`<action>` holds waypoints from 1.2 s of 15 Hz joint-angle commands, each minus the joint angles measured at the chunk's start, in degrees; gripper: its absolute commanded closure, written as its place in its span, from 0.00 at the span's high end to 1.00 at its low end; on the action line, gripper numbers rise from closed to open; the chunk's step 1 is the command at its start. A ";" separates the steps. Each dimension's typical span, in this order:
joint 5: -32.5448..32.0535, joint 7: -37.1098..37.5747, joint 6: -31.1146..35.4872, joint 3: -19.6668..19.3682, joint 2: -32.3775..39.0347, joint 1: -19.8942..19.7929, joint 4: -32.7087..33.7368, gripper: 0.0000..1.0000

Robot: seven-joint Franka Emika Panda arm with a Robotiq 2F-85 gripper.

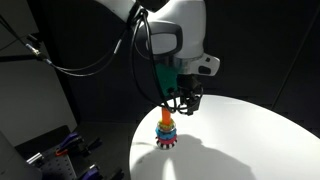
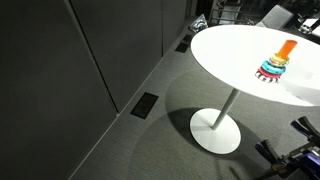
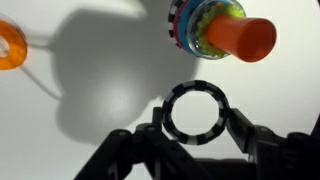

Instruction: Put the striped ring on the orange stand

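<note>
The striped ring [image 1: 166, 141] lies lowest in the stack around the orange stand [image 1: 165, 116] on the white round table [image 2: 225, 50], and the rings hide the stand's lower part. Just right of it and higher, the gripper [image 3: 195, 122] is clamped on another striped ring [image 3: 167, 112], black and white. An orange ring [image 3: 8, 45] is cut off at the wrist view's left edge.
</note>
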 commanded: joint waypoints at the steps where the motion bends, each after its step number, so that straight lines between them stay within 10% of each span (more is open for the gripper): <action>1: 1.82 -1.26 -3.59 0.23 -3.97 0.92 -2.17 0.42; 18: 3.05 -0.23 -5.82 1.52 -0.68 4.13 -0.96 0.42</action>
